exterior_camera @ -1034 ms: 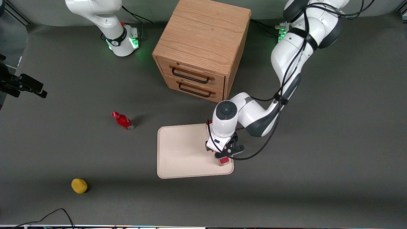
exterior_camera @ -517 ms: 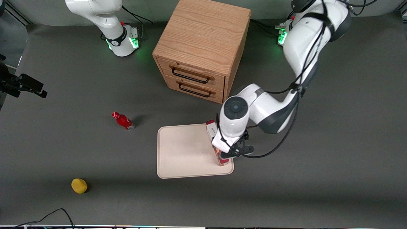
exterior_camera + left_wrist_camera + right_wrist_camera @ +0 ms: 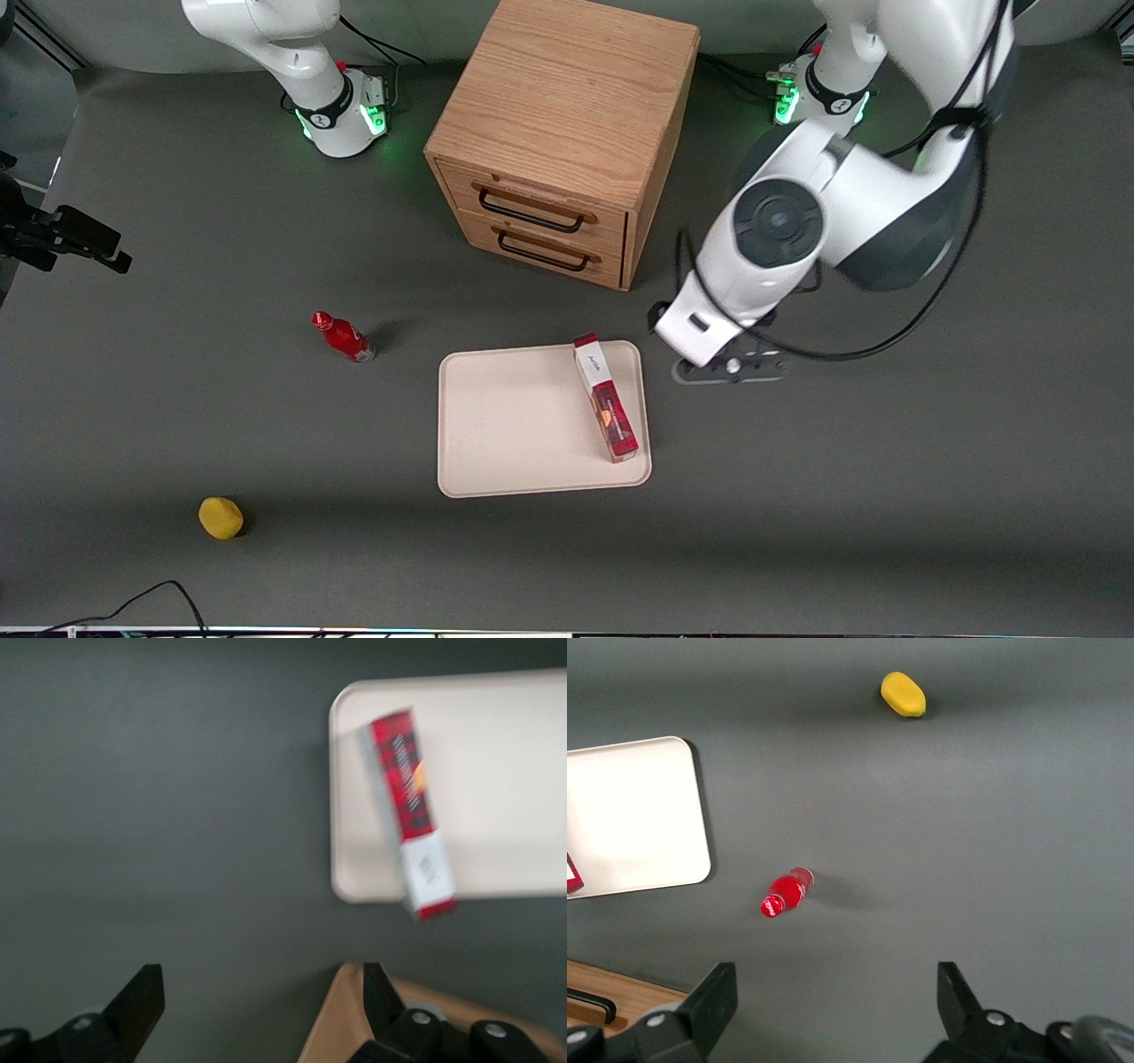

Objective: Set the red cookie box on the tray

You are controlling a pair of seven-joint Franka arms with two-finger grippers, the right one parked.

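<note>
Box (image 3: 605,397) lies along tray (image 3: 514,425) edge, white end overhanging rim, could tip off; gripper (image 3: 257,1010) wide, empty, above table beside tray.

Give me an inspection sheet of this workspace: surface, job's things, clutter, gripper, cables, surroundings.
Surface: dark grey table, matte.
Job's things: red cookie box lies flat on the tray, along the tray edge nearest the working arm; its white end pokes slightly over the rim toward the drawer cabinet.
Clutter: small red bottle and yellow object, both on the table toward the parked arm's end.
Gripper: left gripper open, holding nothing, raised over the table beside the tray, clear of the box.
Cables: black cable looped along the working arm; another cable at the table edge nearest the front camera.
Surroundings: two-drawer cabinet, both drawers shut.
</note>
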